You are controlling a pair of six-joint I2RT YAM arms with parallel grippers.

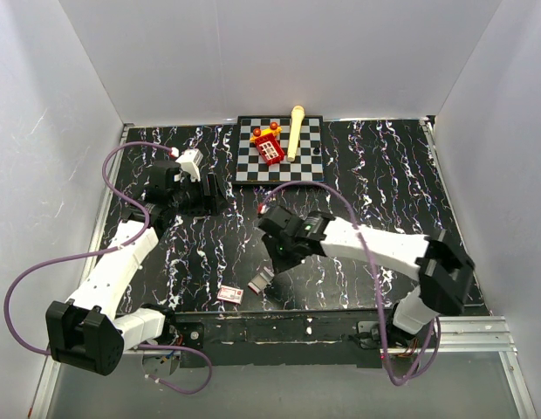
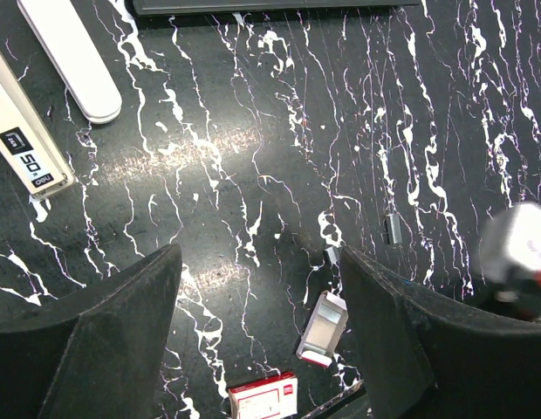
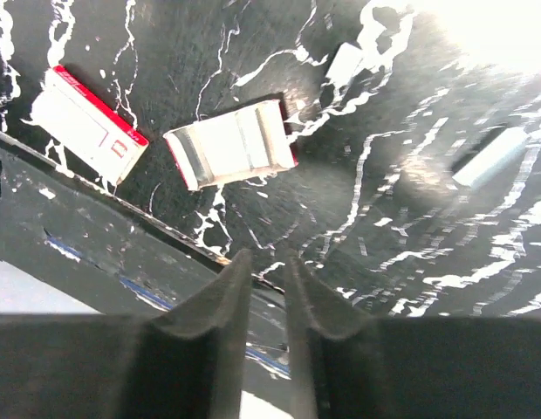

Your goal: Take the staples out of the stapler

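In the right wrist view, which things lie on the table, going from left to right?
Closed red-and-white box → open white tray with a red edge → small white piece → silvery strip, probably staples.

Looks like a robotics lab test cell rather than any lived-in room: closed in on the left, far and right sides by bare white panels [image 1: 279,52], floored with a black, white-veined tabletop [image 1: 384,166] and edged with aluminium rails [image 1: 489,327]. Holds a left arm [image 1: 113,262] and a right arm [image 1: 375,244] bolted at the near edge, trailing loose purple cables [image 1: 140,144]. Carries, at the far side, a checkerboard mat [image 1: 310,161] with red toy blocks [image 1: 269,148].
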